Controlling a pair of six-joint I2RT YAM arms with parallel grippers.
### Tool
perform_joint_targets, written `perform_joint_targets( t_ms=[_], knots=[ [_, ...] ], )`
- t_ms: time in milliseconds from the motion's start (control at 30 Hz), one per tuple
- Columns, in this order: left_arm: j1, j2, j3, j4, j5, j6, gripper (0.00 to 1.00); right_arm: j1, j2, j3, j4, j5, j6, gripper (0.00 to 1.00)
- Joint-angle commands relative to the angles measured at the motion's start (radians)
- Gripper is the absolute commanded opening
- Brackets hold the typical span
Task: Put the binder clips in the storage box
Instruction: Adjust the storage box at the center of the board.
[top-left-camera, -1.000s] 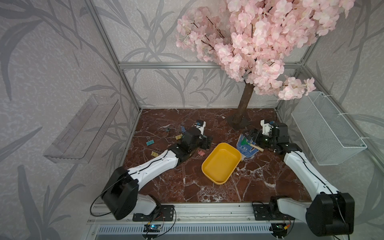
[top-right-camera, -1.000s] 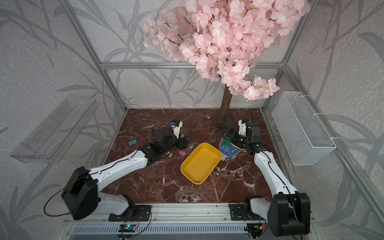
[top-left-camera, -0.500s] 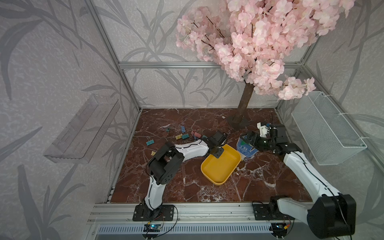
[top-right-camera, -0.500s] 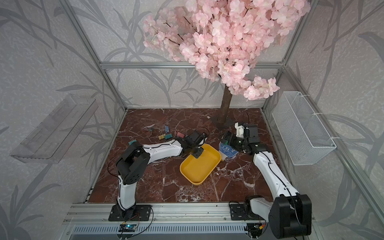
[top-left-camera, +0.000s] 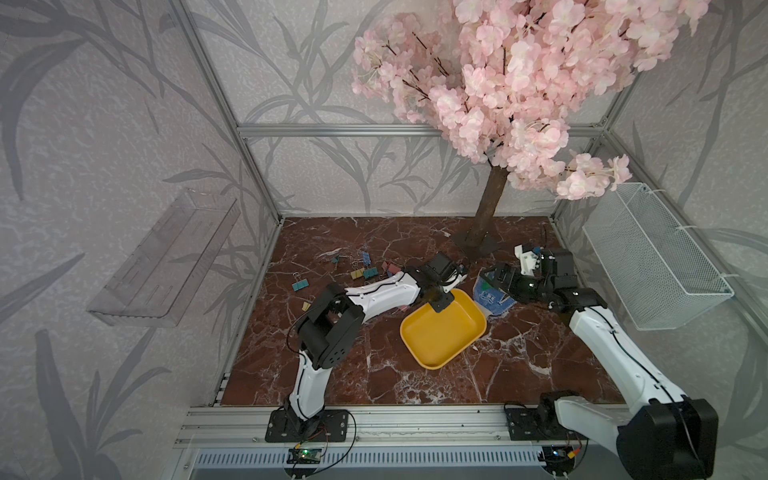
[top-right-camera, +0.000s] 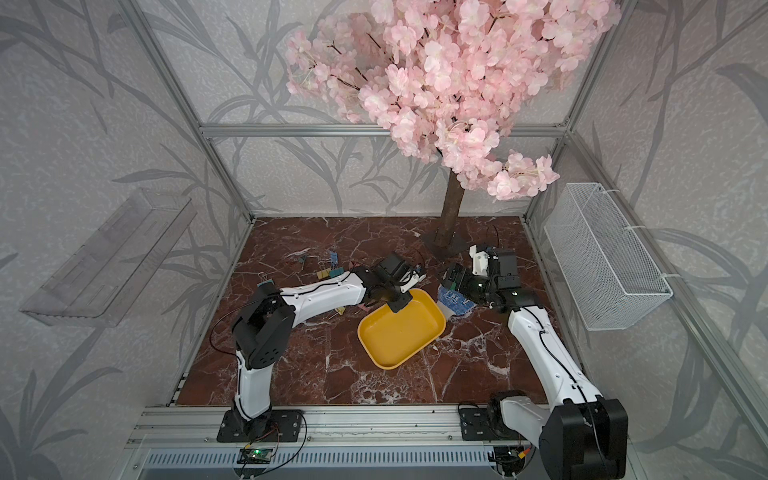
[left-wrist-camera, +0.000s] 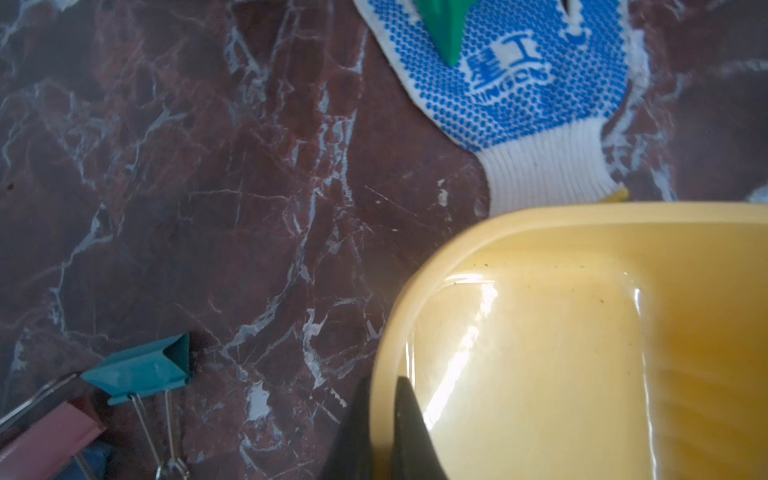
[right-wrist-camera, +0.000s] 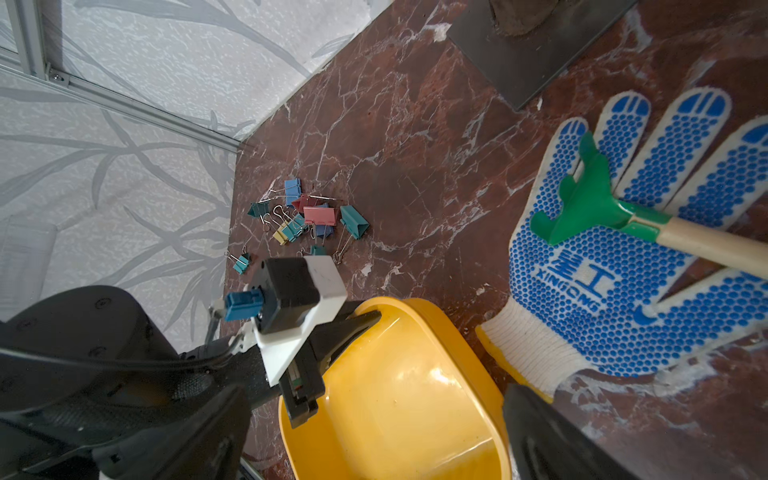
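On the red marble table, the yellow storage box lay near the middle, set askew to the edges. The left end effector was clenched on the box's far rim, one finger inside the wall and one outside. Just past the box's far right side, the right end effector hung released, jaws wide, over a blue-dotted work glove that carried a green hand rake. The binder clips lay loose toward the far left of the table, outside the box. An artificial blossom tree stood at the far edge.
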Motion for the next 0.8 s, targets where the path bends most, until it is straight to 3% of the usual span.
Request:
perform_joint_targets(
  t_ms=[0,167,333,533,600,767],
  knots=[
    [-0.013,0.041,0.052,-0.171,0.076,0.223,0.07,0.006,-0.033,0.034,-0.033,0.010,-0.012,0.99],
    [-0.047,0.006,-0.004,-0.172,0.115,0.379,0.07,0.006,-0.056,0.028,-0.055,0.012,-0.013,0.99],
    [-0.076,0.000,-0.019,-0.157,0.217,0.335,0.07,0.023,-0.064,0.027,-0.054,0.020,0.003,0.99],
    [-0.104,-0.083,-0.188,0.005,0.233,0.239,0.09,0.061,-0.056,0.028,-0.066,0.047,0.006,0.99],
    [-0.105,-0.126,-0.237,0.058,0.240,0.214,0.16,0.067,-0.049,0.039,-0.080,0.056,0.004,0.99],
    [-0.107,-0.234,-0.279,0.154,0.192,0.164,0.58,0.098,-0.014,0.081,-0.104,0.081,0.000,0.99]
  ],
)
